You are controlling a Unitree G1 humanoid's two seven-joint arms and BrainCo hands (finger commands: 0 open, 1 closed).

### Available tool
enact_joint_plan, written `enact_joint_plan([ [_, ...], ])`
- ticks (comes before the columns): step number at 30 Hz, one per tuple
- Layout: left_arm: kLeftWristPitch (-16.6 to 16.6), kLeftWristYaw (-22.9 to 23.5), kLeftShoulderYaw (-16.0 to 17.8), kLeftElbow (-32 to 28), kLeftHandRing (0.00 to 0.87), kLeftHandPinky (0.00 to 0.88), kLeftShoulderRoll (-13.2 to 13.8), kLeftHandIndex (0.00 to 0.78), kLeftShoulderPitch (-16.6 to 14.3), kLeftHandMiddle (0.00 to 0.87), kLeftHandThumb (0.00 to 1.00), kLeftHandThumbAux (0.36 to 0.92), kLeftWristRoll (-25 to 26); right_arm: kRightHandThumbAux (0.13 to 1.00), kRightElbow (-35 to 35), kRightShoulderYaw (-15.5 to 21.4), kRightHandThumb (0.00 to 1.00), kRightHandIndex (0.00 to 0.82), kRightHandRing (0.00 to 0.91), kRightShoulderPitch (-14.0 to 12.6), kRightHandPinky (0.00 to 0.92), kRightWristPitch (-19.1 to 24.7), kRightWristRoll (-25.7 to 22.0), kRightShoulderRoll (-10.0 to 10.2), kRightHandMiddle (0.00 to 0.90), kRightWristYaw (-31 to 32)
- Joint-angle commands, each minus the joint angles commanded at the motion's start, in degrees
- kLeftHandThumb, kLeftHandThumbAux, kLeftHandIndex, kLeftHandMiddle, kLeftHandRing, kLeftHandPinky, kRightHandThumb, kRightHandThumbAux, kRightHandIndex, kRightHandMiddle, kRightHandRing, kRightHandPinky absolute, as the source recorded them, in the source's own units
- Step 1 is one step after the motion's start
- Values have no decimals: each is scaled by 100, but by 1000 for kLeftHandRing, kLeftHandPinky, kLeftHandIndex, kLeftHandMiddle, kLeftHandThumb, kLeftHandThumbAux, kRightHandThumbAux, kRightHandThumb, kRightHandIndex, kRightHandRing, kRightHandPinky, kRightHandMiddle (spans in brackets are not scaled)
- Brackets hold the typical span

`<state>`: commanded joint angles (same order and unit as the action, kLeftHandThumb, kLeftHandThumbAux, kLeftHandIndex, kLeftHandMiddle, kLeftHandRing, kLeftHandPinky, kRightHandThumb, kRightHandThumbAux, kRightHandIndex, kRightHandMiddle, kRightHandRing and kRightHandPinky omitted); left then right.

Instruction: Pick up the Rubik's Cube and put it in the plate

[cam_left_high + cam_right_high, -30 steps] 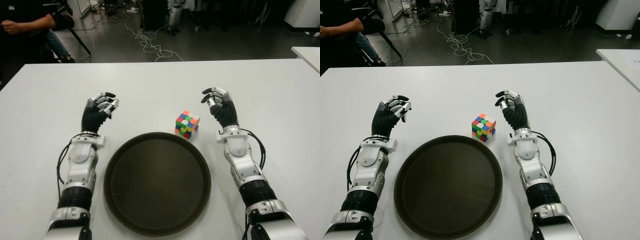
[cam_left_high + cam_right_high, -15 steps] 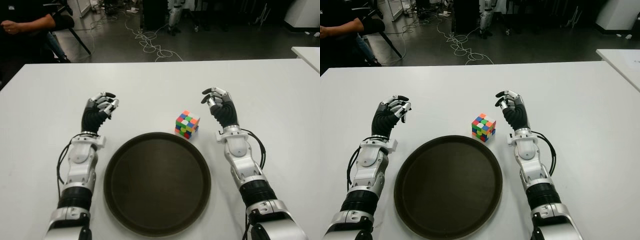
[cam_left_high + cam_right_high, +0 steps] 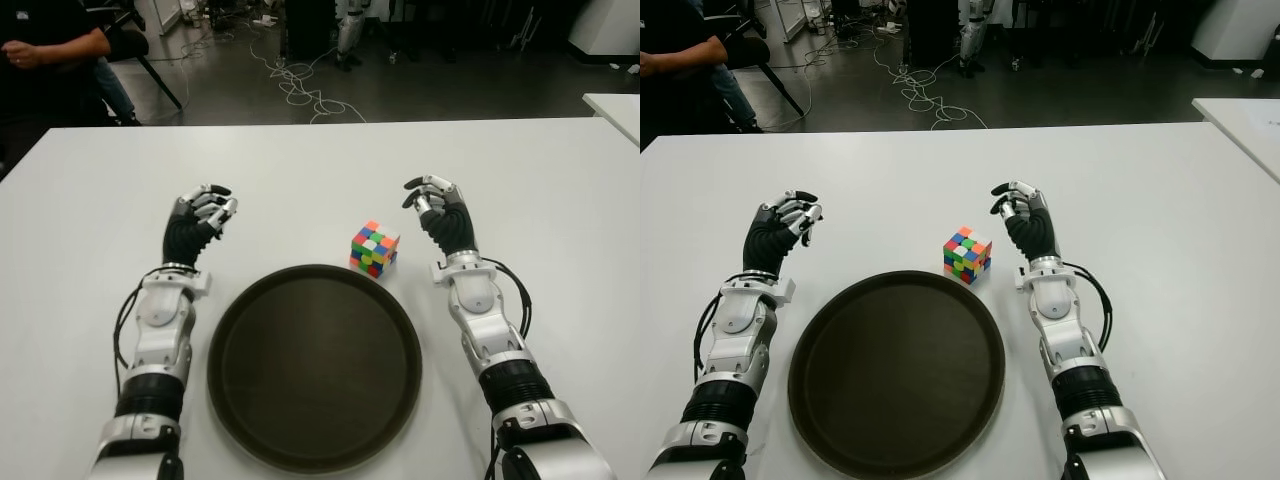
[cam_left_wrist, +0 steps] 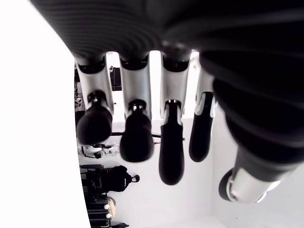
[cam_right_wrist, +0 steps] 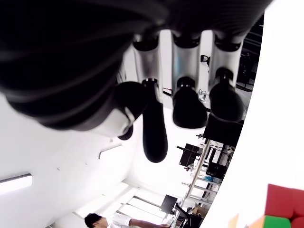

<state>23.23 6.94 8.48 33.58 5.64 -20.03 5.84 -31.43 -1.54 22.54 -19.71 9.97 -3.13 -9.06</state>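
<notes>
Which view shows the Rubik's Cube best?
Either eye view: the whole Rubik's Cube sits unobstructed on the table, just beyond the plate. The right wrist view catches only a red and green corner at its edge; the left wrist view shows none of it.

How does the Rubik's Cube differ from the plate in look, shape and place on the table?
The Rubik's Cube is a small multicoloured box; the plate is a wide, flat, dark brown disc. The Rubik's Cube stands just beyond the plate's far rim, nearer the right hand; the plate lies between both arms. Both sit on the white table, untouched.
</notes>
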Motion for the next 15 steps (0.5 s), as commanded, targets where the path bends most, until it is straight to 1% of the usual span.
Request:
enact_joint_plan([
  [15, -18, 39, 16, -16, 736, 762, -33, 415, 15, 578, 843, 663, 69, 673, 1, 3, 849, 428, 776, 6, 767, -24, 24, -24, 599, -36],
])
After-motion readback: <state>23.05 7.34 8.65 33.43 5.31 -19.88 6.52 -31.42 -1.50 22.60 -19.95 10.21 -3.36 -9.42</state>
